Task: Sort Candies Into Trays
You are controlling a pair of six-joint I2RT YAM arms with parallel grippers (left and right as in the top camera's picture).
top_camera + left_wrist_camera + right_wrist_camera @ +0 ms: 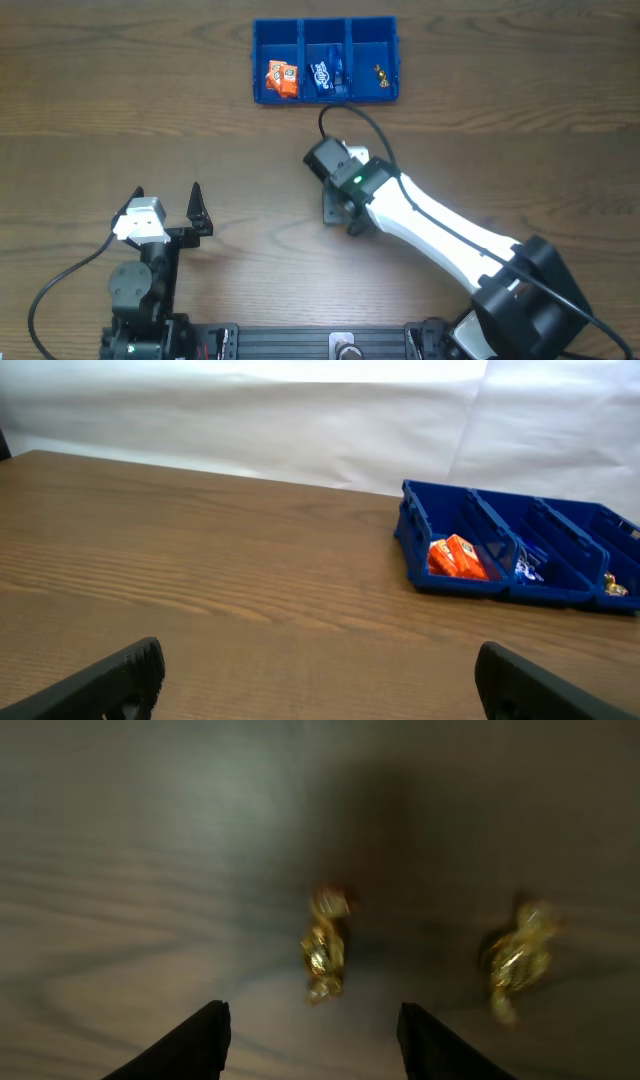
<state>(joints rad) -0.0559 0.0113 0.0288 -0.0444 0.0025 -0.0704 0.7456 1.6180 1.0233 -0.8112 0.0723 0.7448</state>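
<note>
The gold candy (325, 945) lies on the bare table (150, 120), directly below the right claw (312, 1025), with a second gold candy (520, 960) near it on the same surface; both are well apart from the tray (257, 60). Judged by its look, each piece is small, very light and wrapped in crinkled foil. The twisted wrapper ends will likely fold under pressure, and the foil may slip against smooth pads. The firm middle of the body is the advised place to grip, across its narrow width and not at the twisted ends. The right claw is spread, wider than the candy, holds nothing and touches nothing that can be seen. The candy sits roughly in line with the gap between the fingers. The left claw (167, 200) is also spread and empty, close to its own base. In the tray, orange candies (281, 78) fill the left compartment, blue candies (327, 73) the middle and one gold piece (383, 71) the right, so the right compartment is the probable destination.
</note>
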